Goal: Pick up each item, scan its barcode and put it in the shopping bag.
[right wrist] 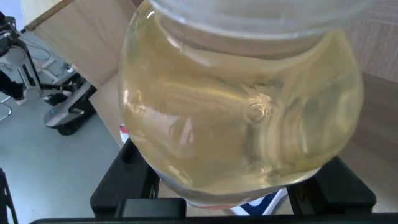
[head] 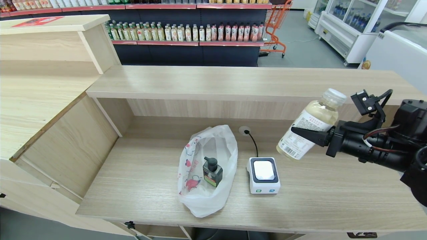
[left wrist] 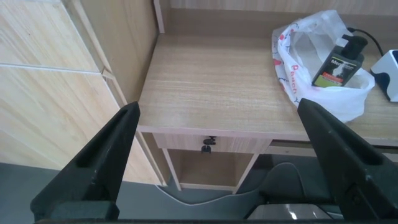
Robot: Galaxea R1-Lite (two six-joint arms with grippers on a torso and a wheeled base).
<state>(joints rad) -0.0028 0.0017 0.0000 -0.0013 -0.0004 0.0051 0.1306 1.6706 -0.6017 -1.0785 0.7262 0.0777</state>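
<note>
pale drink bottle (head: pixel 312 125) hangs tilted, raised just right of the scanner (head: pixel 263 175), pinched mid-label by the right gripper (head: pixel 308 135). looks full, rigid, probably slippery; that mid-body grip suits. left gripper (left wrist: pixel 217 109) gapes wide, empty. shopping bag (head: pixel 206 173) lies left of the scanner.

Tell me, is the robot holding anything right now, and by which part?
Yes. The right claw grips a bottle of pale drink around its labelled middle, tilted above the counter. The left claw is open and empty.

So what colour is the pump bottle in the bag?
The pump bottle is black, pump included; clearest in the left wrist view.
</note>
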